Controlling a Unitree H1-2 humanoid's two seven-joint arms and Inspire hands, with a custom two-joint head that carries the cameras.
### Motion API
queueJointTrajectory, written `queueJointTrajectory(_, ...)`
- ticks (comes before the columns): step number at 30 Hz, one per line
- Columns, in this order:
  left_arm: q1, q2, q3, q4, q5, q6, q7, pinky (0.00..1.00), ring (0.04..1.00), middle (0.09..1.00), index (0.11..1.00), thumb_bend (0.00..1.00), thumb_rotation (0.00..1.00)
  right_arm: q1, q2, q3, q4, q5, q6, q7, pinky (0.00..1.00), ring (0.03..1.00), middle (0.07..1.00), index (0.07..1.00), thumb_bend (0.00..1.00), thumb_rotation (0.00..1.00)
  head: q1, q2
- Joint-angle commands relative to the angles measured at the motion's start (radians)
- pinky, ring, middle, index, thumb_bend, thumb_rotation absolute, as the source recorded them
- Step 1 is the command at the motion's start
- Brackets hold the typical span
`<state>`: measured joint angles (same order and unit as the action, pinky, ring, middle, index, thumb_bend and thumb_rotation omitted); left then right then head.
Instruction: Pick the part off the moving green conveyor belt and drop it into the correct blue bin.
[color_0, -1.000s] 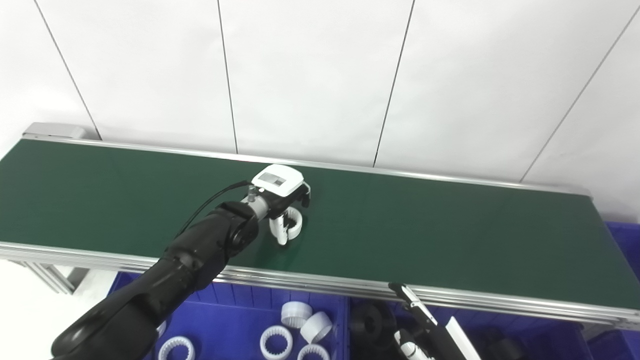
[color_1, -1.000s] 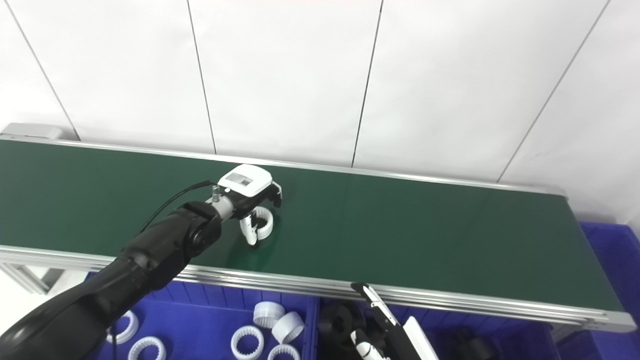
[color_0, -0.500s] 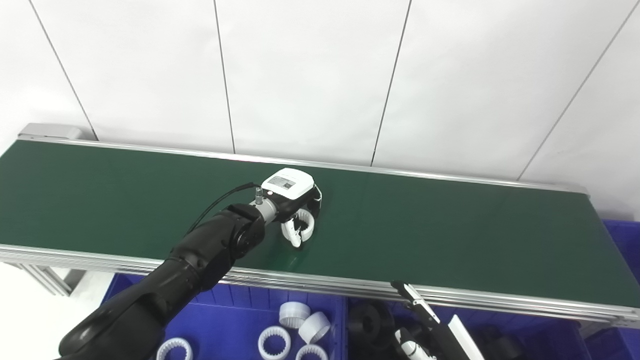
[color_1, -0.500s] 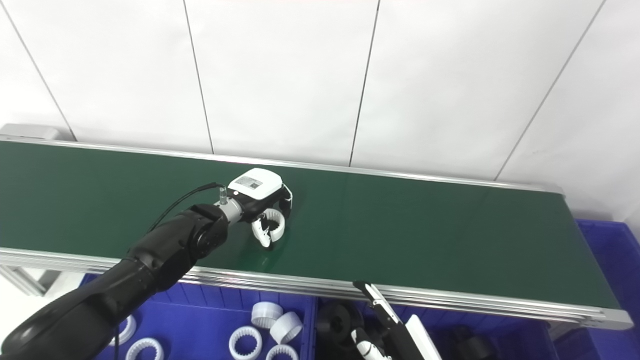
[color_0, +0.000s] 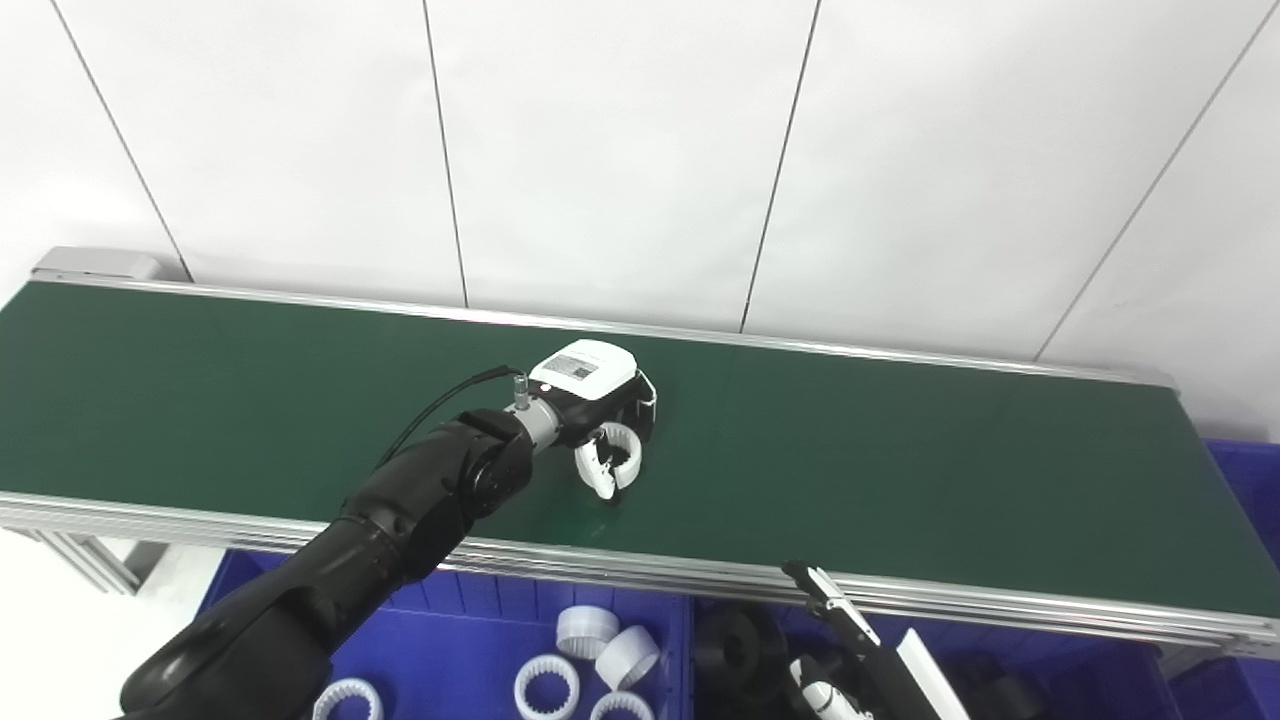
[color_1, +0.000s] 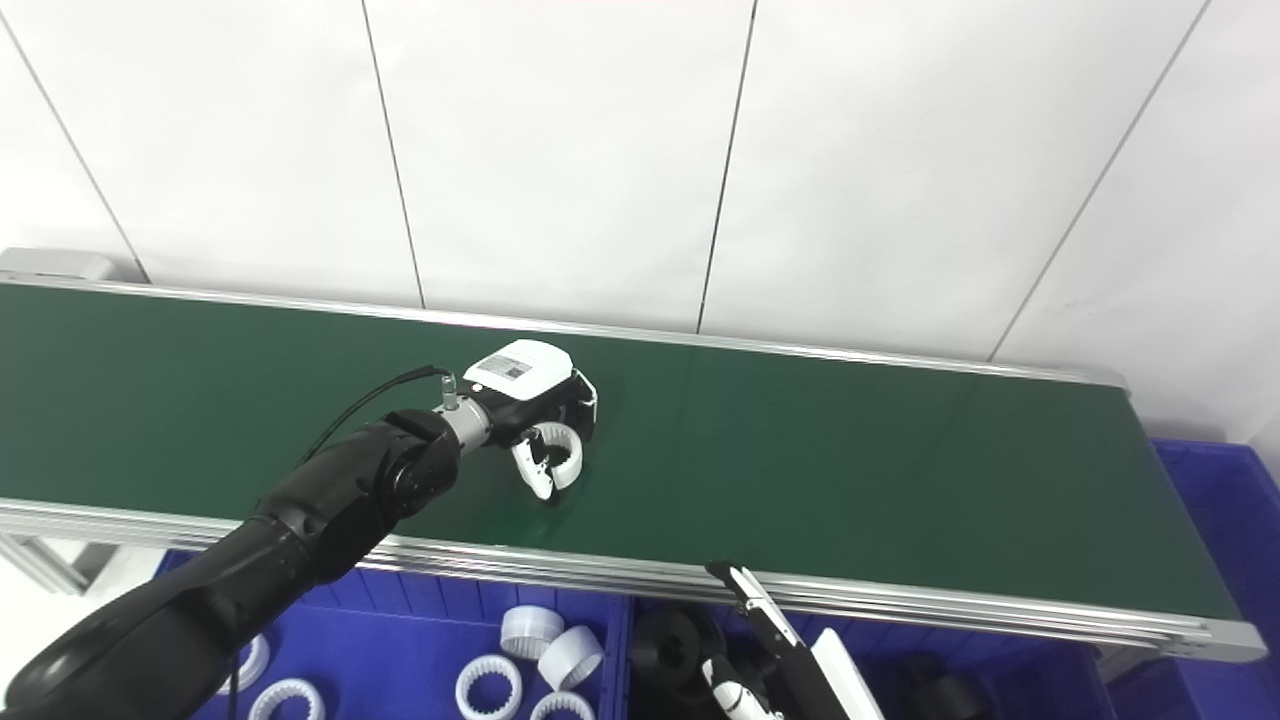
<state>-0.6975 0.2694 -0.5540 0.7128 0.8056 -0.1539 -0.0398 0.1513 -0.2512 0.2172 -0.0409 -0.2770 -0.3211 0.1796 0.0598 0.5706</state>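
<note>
A white toothed ring (color_0: 613, 458) sits on the green conveyor belt (color_0: 900, 480) near its middle; it also shows in the right eye view (color_1: 555, 456). My left hand (color_0: 600, 400), black with a white back, reaches over the belt and its fingers curl around the ring, which touches the belt. My right hand (color_0: 850, 650) is low at the bottom edge, in front of the belt's near rail, with fingers stretched out and nothing in it.
Below the belt's near rail (color_0: 700, 580) a blue bin (color_0: 450, 640) holds several white rings (color_0: 600, 645). The bin beside it holds black parts (color_0: 745, 640). Another blue bin (color_0: 1245, 480) stands at the belt's right end. A white panelled wall is behind.
My left hand and the white ring have moved together to the right along the belt. The fingers have closed further around the ring. The right hand has stayed put.
</note>
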Motion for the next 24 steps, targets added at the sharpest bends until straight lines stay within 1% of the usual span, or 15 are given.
queueJointTrajectory(1,-0.036,0.032,0.024,-0.036,-0.013,0.018,-0.015,0.29,0.469,0.526,0.450,0.50,0.00,-0.009,-0.002,-0.008,-0.038,0.011,0.005,0.001,0.90,0.957,0.976,0.952,0.25,0.83,-0.003,0.002)
queueJointTrajectory(6,-0.028,0.054,0.054,-0.089,-0.026,0.016,-0.032,0.32,0.472,0.524,0.452,0.50,0.00,-0.010,0.000,-0.008,-0.034,0.011,0.005,-0.001,0.90,0.959,0.976,0.952,0.25,0.82,-0.005,0.011)
queueJointTrajectory(10,-0.011,0.082,0.081,-0.180,-0.039,0.024,-0.068,0.29,0.465,0.527,0.455,0.50,0.00,-0.014,0.000,-0.008,-0.031,0.012,0.003,0.000,0.89,0.956,0.975,0.951,0.25,0.82,-0.006,0.018)
queueJointTrajectory(13,0.005,0.096,0.104,-0.238,-0.054,0.013,-0.084,0.29,0.464,0.526,0.457,0.50,0.00,-0.017,-0.001,-0.007,-0.030,0.016,0.008,0.004,0.90,0.959,0.978,0.952,0.25,0.83,-0.011,0.025)
queueJointTrajectory(20,0.085,0.127,0.167,-0.459,-0.122,0.050,-0.186,0.31,0.467,0.534,0.451,0.50,0.00,-0.032,0.001,-0.004,-0.028,0.019,0.035,0.012,0.91,0.965,0.983,0.956,0.27,0.85,-0.034,0.050)
queueJointTrajectory(24,0.137,0.130,0.194,-0.559,-0.151,0.066,-0.219,0.31,0.462,0.542,0.456,0.50,0.00,-0.041,0.005,-0.001,-0.034,0.023,0.049,0.016,0.91,0.969,0.985,0.956,0.27,0.85,-0.053,0.077)
